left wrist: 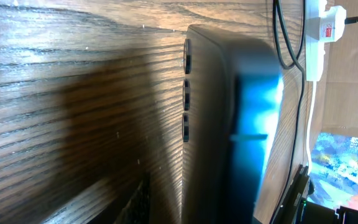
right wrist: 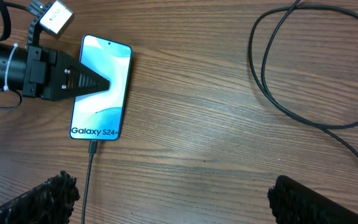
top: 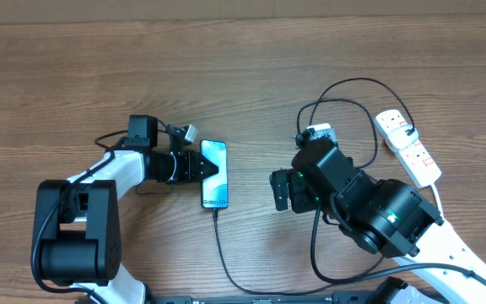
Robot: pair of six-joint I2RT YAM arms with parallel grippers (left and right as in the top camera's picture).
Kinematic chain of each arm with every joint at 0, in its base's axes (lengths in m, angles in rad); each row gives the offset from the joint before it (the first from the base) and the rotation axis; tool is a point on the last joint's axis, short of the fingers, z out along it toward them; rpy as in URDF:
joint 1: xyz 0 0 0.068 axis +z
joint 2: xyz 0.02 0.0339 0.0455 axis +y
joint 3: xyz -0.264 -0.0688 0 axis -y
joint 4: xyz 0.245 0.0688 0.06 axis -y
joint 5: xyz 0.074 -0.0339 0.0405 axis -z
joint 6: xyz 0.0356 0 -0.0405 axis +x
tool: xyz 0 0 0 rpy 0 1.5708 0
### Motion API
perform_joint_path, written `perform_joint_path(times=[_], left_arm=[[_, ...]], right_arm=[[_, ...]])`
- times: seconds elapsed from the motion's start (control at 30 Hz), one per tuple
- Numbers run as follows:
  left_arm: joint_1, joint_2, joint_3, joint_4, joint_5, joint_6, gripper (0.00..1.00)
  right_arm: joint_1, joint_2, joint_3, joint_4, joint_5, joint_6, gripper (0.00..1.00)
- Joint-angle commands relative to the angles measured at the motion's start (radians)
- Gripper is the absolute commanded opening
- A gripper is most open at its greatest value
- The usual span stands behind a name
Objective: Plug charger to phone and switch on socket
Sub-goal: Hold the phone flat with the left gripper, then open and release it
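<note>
Bright, even light falls on the wooden surface (top: 243, 67), and shadows in the sharp overhead view are soft and short. The left wrist view is out of focus only on the near part of the phone: the phone (left wrist: 229, 124) is a dark shape with a glowing blue screen, broad shadow on its left and pale glare above. The right wrist view is crisp, but the fingers (right wrist: 45, 196) at its bottom edge are blurred.

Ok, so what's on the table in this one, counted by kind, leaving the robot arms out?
phone: 1
black charger cable: 1
white power strip: 1
Total: 3
</note>
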Motion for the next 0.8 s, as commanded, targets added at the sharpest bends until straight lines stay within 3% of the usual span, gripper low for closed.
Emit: perform_joint_path(times=[0.0, 0.2, 0.37, 0.77], left_arm=[[0.007, 0.019, 0.022, 0.005, 0.025, 0.026, 0.32], [0.007, 0.019, 0.022, 0.007, -0.074, -0.063, 0.24], [0.007, 0.019, 0.022, 0.005, -0.104, -0.073, 0.23], [0.007, 0.019, 0.022, 0.006, -0.087, -0.063, 0.36]], right_arm=[[-0.003, -0.004, 0.008, 0.007, -0.001, 0.0, 1.0], [-0.003, -0.004, 0.008, 0.006, -0.002, 0.0, 1.0], [-0.003, -0.004, 0.008, 0.006, -0.002, 0.0, 1.0], [-0.003, -0.004, 0.008, 0.007, 0.002, 0.0, 1.0]])
